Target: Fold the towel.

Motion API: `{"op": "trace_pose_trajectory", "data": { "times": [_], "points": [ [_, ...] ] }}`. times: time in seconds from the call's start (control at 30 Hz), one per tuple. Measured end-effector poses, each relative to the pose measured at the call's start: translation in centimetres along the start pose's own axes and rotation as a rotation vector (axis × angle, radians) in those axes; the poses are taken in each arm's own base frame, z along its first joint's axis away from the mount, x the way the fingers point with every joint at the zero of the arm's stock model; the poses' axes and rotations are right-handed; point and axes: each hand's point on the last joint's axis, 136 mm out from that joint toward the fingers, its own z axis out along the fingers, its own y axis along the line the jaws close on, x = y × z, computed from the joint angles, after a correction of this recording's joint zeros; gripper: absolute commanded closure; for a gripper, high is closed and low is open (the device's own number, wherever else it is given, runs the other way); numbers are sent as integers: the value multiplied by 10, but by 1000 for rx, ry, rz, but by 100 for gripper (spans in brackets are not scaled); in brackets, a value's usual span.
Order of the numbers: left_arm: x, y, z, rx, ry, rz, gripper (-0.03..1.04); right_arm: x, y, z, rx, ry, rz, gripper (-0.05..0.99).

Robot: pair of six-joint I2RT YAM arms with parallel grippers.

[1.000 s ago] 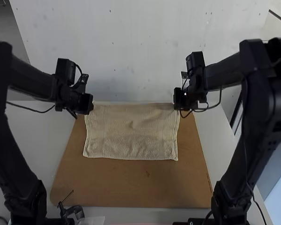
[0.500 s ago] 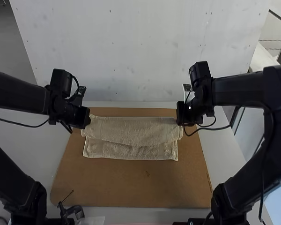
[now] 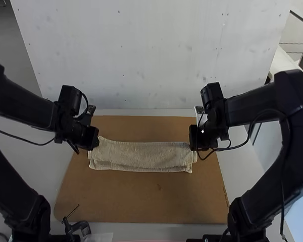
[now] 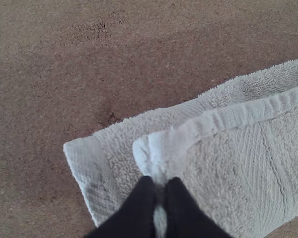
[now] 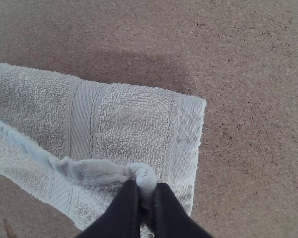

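In the high view the beige towel (image 3: 141, 155) lies folded over on itself as a wide, narrow strip, its upper layer drawn toward the near edge. My left gripper (image 3: 94, 146) is at the strip's left end, my right gripper (image 3: 194, 147) at its right end. The left wrist view has the left gripper (image 4: 160, 186) shut on a corner of the upper layer, above the lower layer of the towel (image 4: 109, 158). Likewise, the right gripper (image 5: 146, 191) pinches the other upper corner in the right wrist view, over the towel's lower layer (image 5: 129, 119).
Under the towel is a brown board (image 3: 141, 196) on a light table (image 3: 35, 151). A small black clamp-like object (image 3: 78, 227) sits at the board's near left corner. A pale wall (image 3: 151, 55) rises behind the board.
Both grippers have come toward the near side and down with the towel's far corners, folding the far part over the near part. The visible strip has become much narrower.
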Motion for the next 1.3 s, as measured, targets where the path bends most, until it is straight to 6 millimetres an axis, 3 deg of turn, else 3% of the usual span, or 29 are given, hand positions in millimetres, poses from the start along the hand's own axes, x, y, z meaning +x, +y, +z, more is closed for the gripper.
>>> {"op": "trace_pose_trajectory", "data": {
  "times": [0.23, 0.43, 0.73, 0.87, 1.3],
  "points": [
    [14, 10, 14, -7, 53, -30, 100, 6, -6, 21, 15, 33, 5, 92],
    [8, 17, 28, -8, 50, -33, 100, 8, -9, 37, 20, 47, 7, 92],
    [12, 18, 33, -6, 66, -36, 100, -11, -9, 47, 20, -4, 1, 92],
    [11, 19, 36, -7, 62, -35, 100, -9, -12, 57, 25, 3, 4, 92],
    [-1, 22, 36, -15, 21, -28, 98, -20, -11, 57, 24, -21, 1, 92]
  ]
}}
